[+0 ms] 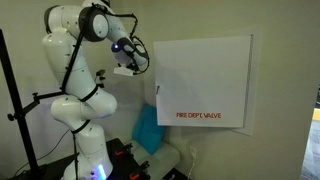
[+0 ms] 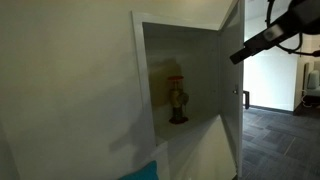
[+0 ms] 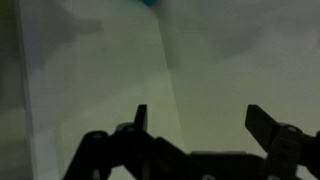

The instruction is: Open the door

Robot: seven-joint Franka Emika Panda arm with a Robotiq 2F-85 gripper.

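The door (image 1: 205, 85) is a large white panel with red "FIRE DEPT VALVE" lettering near its lower edge. In an exterior view it stands swung open (image 2: 231, 95), edge-on, with a small dark latch (image 2: 245, 97) on it. My gripper (image 1: 133, 66) is by the door's upper edge, and it also shows dark at the upper right of an exterior view (image 2: 238, 56). In the wrist view the gripper (image 3: 198, 112) has its two fingers apart with nothing between them, facing a pale panel (image 3: 100, 70).
A red and brass valve (image 2: 178, 100) stands inside the open cabinet recess. A blue object (image 1: 148, 130) lies below the cabinet by the robot base. A black stand (image 1: 15, 100) is beside the robot. A corridor with dark floor (image 2: 285, 140) lies past the door.
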